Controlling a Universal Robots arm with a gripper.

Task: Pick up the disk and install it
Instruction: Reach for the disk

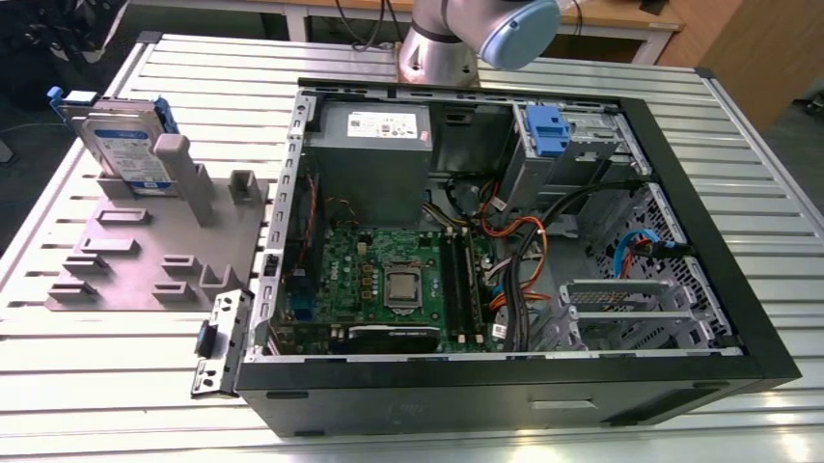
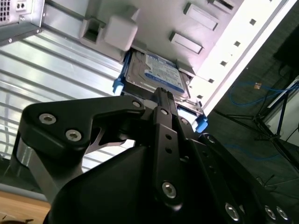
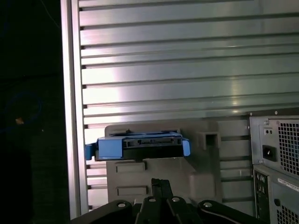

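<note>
As you look across the exterior view, your slatted metal worktop [image 1: 116, 405] carries the open computer case [image 1: 515, 386], which takes up most of the surface. The board, cables and drive cage inside it are exposed. Behind the case's far wall stands the arm [image 1: 438, 48].

Beside the case, toward the exterior view's left, sits the grey holder [image 1: 129, 260], a flat plate with raised blocks and posts. The disk [image 1: 126, 145] stands on edge in the holder's far slot, with its labelled face showing and its blue frame around the edges. It is well apart from the case's drive cage.

In the second wrist view the disk [image 2: 159, 74] lies straight ahead of the fingers [image 2: 162, 100], lodged between the holder's blocks. The fingers are pressed together into one narrow blade, with nothing pinched between them.

In the first wrist view you see the disk [image 3: 140, 144] edge-on, connector side toward you. A strip of holder [image 3: 131, 172] shows between it and the fingers [image 3: 161, 183], so they are near it, lined up with its middle, and not touching it.
</note>
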